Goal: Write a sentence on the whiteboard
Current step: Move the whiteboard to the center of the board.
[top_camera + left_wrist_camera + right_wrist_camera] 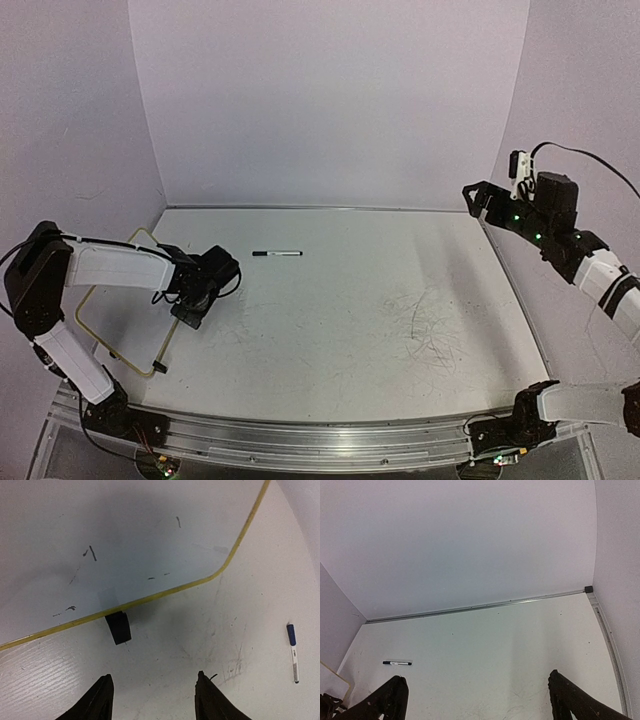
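The whiteboard, white with a thin yellow frame, lies flat at the table's left. In the left wrist view the whiteboard carries only a few short dark marks; no written sentence shows. A black clip sticks out from its yellow edge. My left gripper hovers open and empty over the board's right edge; in its own view the left gripper is just off the clip. A marker with a dark cap lies on the table beyond the board, and shows in the left wrist view and right wrist view. My right gripper is raised at the far right, open and empty.
The grey tabletop has faint scribble marks at centre right. Purple walls close in the back and both sides. A metal rail runs along the table's far edge. A second black clip sits at the board's near corner.
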Motion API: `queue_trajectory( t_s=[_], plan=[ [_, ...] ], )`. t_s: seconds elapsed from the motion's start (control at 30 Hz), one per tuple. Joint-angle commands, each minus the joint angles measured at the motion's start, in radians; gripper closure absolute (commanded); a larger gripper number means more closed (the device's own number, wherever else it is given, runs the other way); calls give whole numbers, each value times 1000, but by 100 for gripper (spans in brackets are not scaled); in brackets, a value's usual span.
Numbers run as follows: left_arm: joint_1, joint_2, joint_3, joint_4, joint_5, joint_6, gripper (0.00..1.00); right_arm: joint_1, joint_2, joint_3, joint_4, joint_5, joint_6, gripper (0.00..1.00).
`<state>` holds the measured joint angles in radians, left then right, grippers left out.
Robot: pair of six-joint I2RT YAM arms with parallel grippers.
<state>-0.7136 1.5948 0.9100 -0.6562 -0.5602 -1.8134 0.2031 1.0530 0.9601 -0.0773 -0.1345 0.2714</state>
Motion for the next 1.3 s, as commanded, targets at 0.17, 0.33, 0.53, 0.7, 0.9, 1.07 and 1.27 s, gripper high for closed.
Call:
queue_trajectory(
  t_s=[0.17, 0.33, 0.53, 0.7, 0.9, 1.07, 1.27],
  plan=[
    [31, 68, 8, -33, -44, -96, 49, -1, -49, -29, 38, -7, 5, 2],
    [43, 101, 13, -35, -54, -100, 53, -1, -38, -26, 38, -15, 5, 2],
    [60, 136, 11, -36, -73, -90, 55, -1, -40, -35, 43, -21, 7, 2],
    [70, 157, 12, -37, -82, -78, 59, -1, -32, -39, 46, -28, 10, 2],
    [74, 174, 18, -37, -100, -58, 76, -1, -23, -40, 54, -30, 15, 2],
    [67, 206, 46, -34, -79, -17, 85, -1, -11, -40, 65, -41, 20, 2],
    [28, 202, 56, -33, -74, 1, 94, -1, -14, -52, 70, -55, 25, 2]
  ],
)
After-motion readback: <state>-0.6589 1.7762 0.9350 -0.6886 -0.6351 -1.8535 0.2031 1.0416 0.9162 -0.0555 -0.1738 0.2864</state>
